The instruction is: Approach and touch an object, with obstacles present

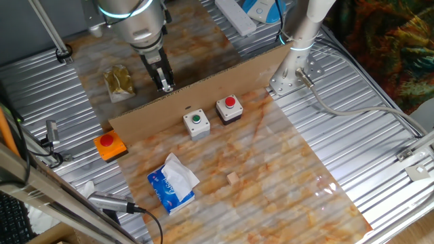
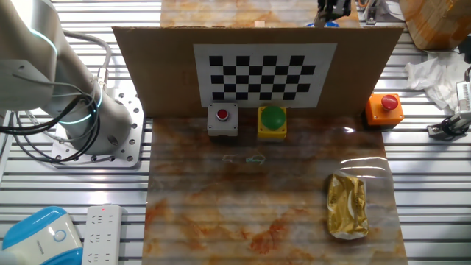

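In one fixed view my gripper (image 1: 165, 85) points down, its fingers close together and holding nothing. It hangs just behind the top edge of an upright cardboard wall (image 1: 224, 78). A gold foil bag (image 1: 119, 83) lies to its left on the same side. Beyond the wall stand a grey box with a green button (image 1: 196, 123) and a box with a red button (image 1: 229, 108). In the other fixed view the gripper (image 2: 331, 10) shows only partly above the wall (image 2: 147, 73). There a red button box (image 2: 222, 120), a green button (image 2: 273, 119) and the gold bag (image 2: 347, 205) lie before the wall.
An orange box with a red button (image 1: 110, 144) sits at the wall's end and also shows in the other view (image 2: 384, 107). A blue tissue pack (image 1: 173, 183) and a small wooden block (image 1: 233, 178) lie on the mat. The arm base (image 1: 291, 68) and a power strip (image 2: 101, 234) stand at the sides.
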Controlling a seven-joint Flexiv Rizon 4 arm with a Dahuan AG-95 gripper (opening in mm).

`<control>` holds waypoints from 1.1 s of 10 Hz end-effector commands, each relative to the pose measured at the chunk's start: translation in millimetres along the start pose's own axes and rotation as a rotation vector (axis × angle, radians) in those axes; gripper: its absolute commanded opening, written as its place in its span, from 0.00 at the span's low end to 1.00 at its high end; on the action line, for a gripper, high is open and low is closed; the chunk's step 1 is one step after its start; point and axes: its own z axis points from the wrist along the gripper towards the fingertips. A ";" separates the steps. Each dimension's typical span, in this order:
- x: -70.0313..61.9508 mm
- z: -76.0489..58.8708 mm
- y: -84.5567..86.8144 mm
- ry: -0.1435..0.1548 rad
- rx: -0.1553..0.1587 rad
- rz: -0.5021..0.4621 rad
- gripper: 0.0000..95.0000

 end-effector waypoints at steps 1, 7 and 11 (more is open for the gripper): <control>-3.5 2.0 7.4 0.001 0.003 0.009 0.00; -10.4 15.1 29.8 -0.001 0.003 0.032 0.00; -12.7 17.3 35.1 0.000 -0.003 0.040 0.00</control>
